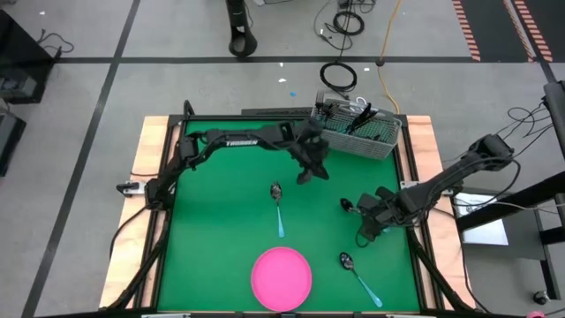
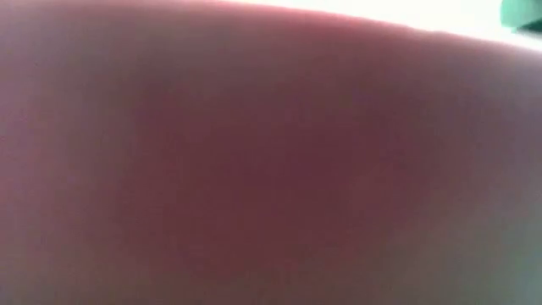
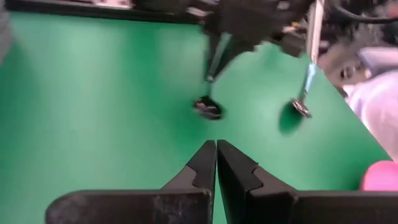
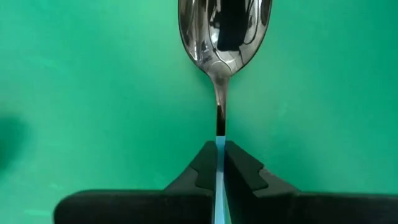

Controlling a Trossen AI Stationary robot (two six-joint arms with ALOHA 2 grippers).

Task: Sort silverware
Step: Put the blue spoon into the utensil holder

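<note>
Right pincer [image 4: 220, 163] clamped on a spoon's [image 4: 222, 37] blue handle at right side of green tabletop [image 1: 221, 221], left pincer [image 3: 216, 163] clenched, empty, near basket [image 1: 357, 132], two more spoons [image 1: 278, 206] lying loose by pink plate [image 1: 282, 276]

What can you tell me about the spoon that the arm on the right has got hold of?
The spoon has a dark, mirror-shiny metal bowl and neck that pass into a thin light-blue handle. The right gripper is shut on it, its dark fingers pinching the handle just behind the metal neck, so the bowl sticks straight out in front. It sits over the right side of the green mat; whether it touches the mat cannot be told.
</note>
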